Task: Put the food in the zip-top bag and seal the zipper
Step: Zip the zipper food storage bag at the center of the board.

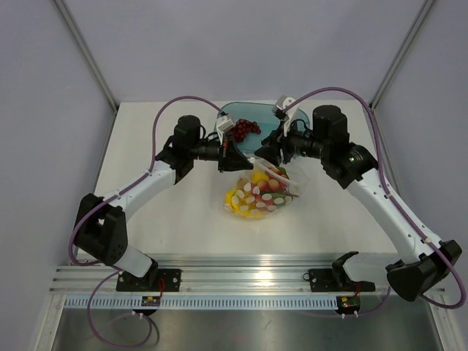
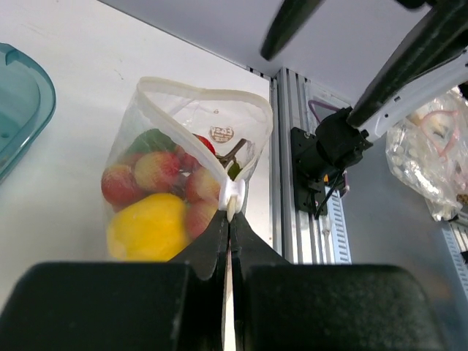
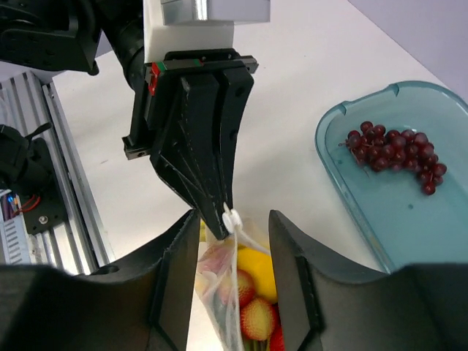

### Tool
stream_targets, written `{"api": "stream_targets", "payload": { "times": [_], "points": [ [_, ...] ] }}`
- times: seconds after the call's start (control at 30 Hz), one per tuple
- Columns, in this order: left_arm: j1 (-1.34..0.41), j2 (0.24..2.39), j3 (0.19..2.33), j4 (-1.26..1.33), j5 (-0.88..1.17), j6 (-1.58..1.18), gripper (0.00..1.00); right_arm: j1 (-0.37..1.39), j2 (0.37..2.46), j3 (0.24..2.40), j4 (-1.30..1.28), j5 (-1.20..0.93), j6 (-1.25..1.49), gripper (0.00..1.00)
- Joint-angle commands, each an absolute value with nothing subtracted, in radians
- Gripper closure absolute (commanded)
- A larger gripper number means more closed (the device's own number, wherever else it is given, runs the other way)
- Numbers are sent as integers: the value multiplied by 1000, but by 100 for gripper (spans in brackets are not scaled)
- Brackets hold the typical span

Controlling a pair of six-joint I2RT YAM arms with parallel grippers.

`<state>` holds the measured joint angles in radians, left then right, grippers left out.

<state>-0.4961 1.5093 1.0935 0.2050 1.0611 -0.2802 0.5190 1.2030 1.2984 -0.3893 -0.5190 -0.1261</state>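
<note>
The zip-top bag lies mid-table, filled with the food: a yellow fruit, red strawberries and green leaves. My left gripper is shut on the white slider tab of the zipper, whose pale strip loops open around the bag's mouth. In the right wrist view my right gripper stands open, its fingers on either side of the bag's top corner, just below the left gripper's fingertips and the slider. From above, both grippers meet at the bag's far edge.
A translucent teal tray at the back holds a bunch of dark red grapes. The aluminium rail with both arm bases runs along the near edge. A crumpled clear bag lies beyond that rail, off the table.
</note>
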Motion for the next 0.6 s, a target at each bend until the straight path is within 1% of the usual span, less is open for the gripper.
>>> {"api": "stream_targets", "payload": {
  "times": [0.0, 0.07, 0.2, 0.4, 0.5, 0.57],
  "points": [
    [-489, 1508, 1190, 126, 1140, -177, 100, 528, 1290, 1420, -584, -644, -307, 50],
    [-486, 1511, 1213, 57, 1152, -149, 100, 526, 1327, 1460, -636, -664, -356, 49],
    [-486, 1517, 1252, -29, 1154, -88, 100, 526, 1356, 1473, -658, -719, -396, 48],
    [-485, 1516, 1253, -58, 1163, -67, 100, 528, 1401, 1488, -710, -818, -420, 45],
    [-485, 1519, 1253, -61, 1167, -63, 100, 526, 1402, 1473, -689, -827, -417, 49],
    [-485, 1519, 1256, -66, 1170, -63, 100, 526, 1411, 1474, -681, -836, -416, 55]
  ]
}}
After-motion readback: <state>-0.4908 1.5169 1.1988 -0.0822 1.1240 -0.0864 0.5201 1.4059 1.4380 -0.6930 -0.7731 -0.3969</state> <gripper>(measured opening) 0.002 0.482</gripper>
